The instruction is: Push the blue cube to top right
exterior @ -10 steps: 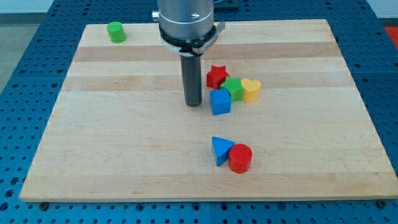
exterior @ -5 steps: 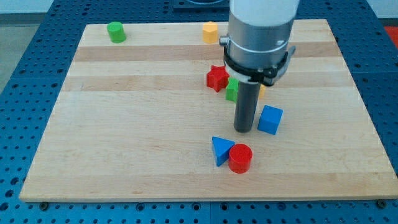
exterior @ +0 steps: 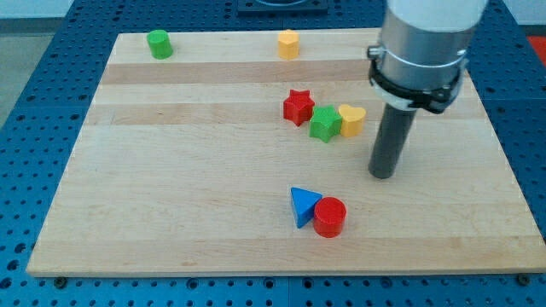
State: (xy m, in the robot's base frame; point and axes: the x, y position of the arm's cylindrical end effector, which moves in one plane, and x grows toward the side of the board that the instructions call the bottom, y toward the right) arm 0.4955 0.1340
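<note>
The blue cube does not show in the camera view; I cannot tell whether my rod hides it. My tip (exterior: 383,175) rests on the wooden board (exterior: 171,170) at the view's right of centre. It is to the lower right of a cluster made of a red star (exterior: 298,107), a green block (exterior: 324,124) and a yellow heart (exterior: 351,120). The tip is apart from all of them.
A blue triangle (exterior: 301,205) touches a red cylinder (exterior: 330,217) below the tip, toward the view's left. A green cylinder (exterior: 159,43) stands at the top left. A yellow block (exterior: 289,43) sits at the top middle.
My rod has swept from left of the cluster to the view's right. The blue cube was pushed out of the cluster to the lower right and is now out of sight.
</note>
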